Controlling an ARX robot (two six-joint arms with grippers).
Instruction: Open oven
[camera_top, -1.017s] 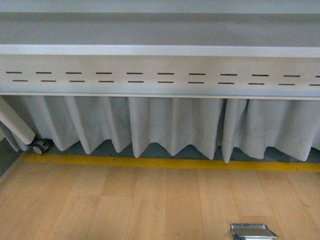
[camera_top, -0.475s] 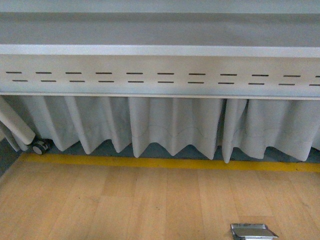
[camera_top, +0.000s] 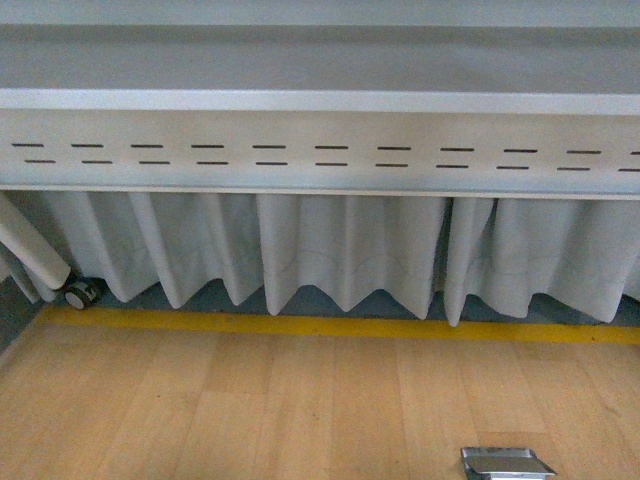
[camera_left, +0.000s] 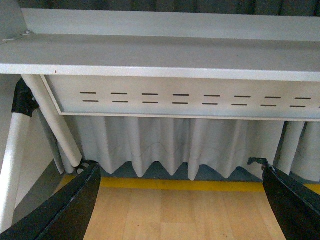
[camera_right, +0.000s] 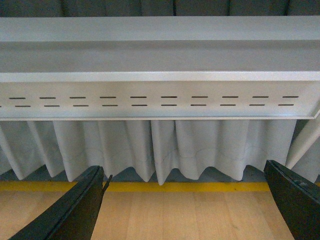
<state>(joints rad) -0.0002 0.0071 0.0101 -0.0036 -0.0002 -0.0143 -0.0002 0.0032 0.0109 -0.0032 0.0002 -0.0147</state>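
**Both grippers wide, oven out of view**

A grey table with a slotted front panel spans the far side, above a pleated curtain, wooden floor and yellow stripe. The left gripper and right gripper hang with jaws spread wide, empty. A metal plate lies near right. No view shows the oven.

Front camera faces a grey slotted metal rail above a pleated white curtain. Both wrist cameras, facing likewise, share that rail and curtain.
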